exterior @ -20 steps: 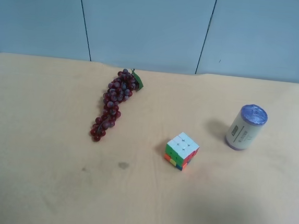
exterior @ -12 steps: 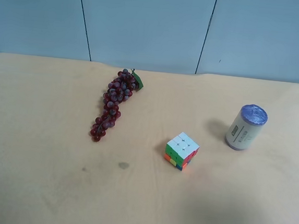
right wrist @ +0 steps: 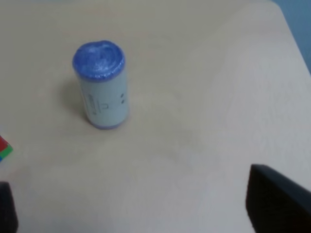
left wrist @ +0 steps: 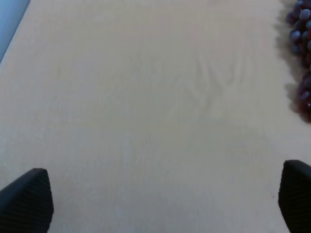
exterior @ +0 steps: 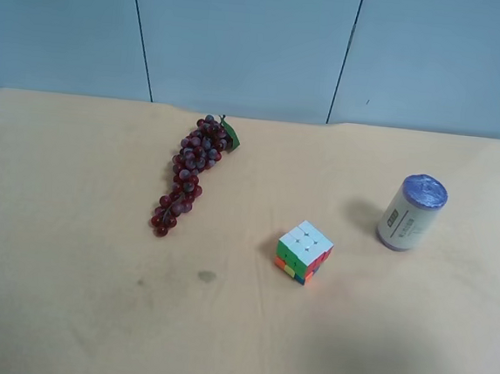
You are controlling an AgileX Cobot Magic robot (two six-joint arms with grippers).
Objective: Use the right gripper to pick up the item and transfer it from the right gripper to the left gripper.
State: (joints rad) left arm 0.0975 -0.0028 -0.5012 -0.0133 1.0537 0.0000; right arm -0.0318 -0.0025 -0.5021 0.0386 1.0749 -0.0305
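Item: small cream-white cylindrical can (exterior: 411, 213) with a blue-purple top, upright on your pale wooden table (exterior: 64, 311), apart from the multicoloured cube (exterior: 304, 251) and well apart from the bunch of purple grapes (exterior: 190, 175).
Right gripper (right wrist: 136, 206): jaws spread wide, nothing between them; the can stands ahead of it, untouched.
Left gripper (left wrist: 163, 194): jaws likewise apart and empty, over bare tabletop with the grapes off to one side.
Progress: no step done. You have the approach, grasp, lift and handover all left.

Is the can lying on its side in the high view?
No, the can stands upright on the table, blue top facing up.
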